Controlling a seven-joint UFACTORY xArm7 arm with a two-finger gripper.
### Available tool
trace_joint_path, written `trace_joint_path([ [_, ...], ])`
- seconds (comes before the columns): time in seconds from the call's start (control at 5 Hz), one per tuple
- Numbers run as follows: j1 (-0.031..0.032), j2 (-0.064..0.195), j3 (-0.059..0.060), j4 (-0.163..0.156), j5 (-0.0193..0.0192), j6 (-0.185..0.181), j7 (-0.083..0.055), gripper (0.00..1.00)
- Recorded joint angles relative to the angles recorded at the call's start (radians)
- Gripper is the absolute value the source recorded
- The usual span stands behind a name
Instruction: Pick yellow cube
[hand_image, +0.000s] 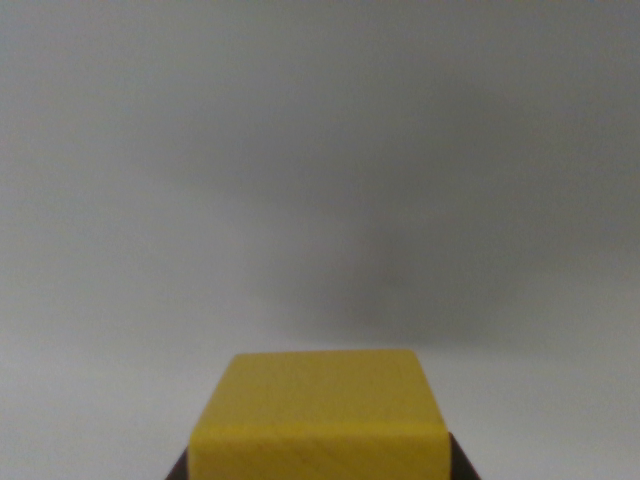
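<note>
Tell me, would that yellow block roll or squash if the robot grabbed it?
Probably neither. The yellow block has flat faces and straight edges, so it should sit still rather than roll. Faint grain lines suggest painted wood, so likely stiff and fairly light. Its smooth finish might be a bit slippery.

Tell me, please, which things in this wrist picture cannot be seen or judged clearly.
- Yellow cube: its lower part is cut off by the wrist view's bottom edge.
- Jaws: only dark slivers show at the cube's bottom corners; the cube and the frame edge hide the rest, so their grip cannot be confirmed.
- Grey surface: blurred and featureless; whether the cube rests on it or is lifted cannot be told.
- Dark smudge: too blurred to identify.
</note>
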Motion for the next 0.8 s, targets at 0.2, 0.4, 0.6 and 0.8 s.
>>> trace_joint_path([
  [0.2, 0.0, 0.0, 0.0, 0.0, 0.0, 0.0, 0.0, 1.0],
  [0.4, 0.0001, -0.016, 0.0, 0.024, -0.0009, 0.04, 0.001, 1.0],
  [0.6, 0.0001, -0.016, 0.0, 0.024, -0.0009, 0.04, 0.001, 1.0],
  [0.8, 0.0001, -0.034, 0.0, 0.051, -0.0018, 0.085, 0.003, 1.0],
])
